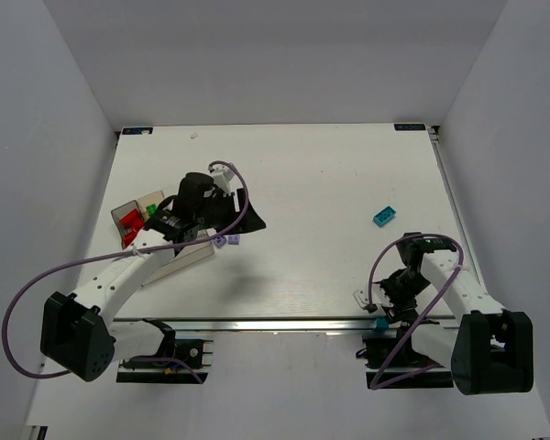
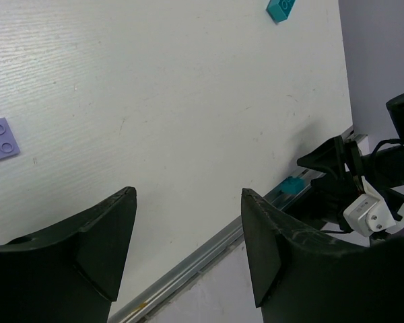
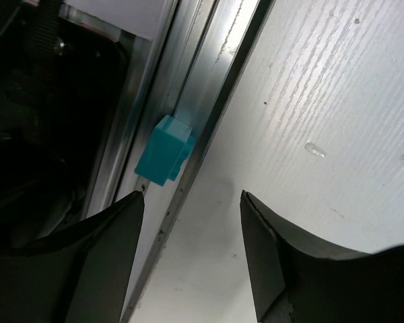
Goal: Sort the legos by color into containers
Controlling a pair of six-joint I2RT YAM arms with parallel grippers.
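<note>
**Top external count: two teal bricks loose, both grippers empty**

Top external view gives you two teal legos outside the box. The open-table teal brick (image 1: 383, 216) lies alone in the right half of the frame. The rail teal brick (image 1: 379, 323) sits on the metal rail (image 1: 284, 324) along the lower edge of the table (image 1: 330, 165), just beside your right arm's wrist.

Light purple shows at one spot left of centre. There two purple bricks lie just beside the dark end of your left arm.

The tan box (image 1: 183, 260) sits at centre left, mostly under that arm. Inside it you can see red pieces (image 1: 126, 222) and one green piece (image 1: 151, 211). The arm hides too much for you to count the red.

Your left gripper (image 2: 188, 235) has its jaws spread apart with nothing between them, only bare tabletop. Its wrist view shows three bricks: one purple at the left edge, one teal at the top, one teal on the rail at right.

Your right gripper (image 3: 192, 229) also stands spread and empty. The rail teal brick shows left of centre in its view, just above the left finger and not touched.
</note>
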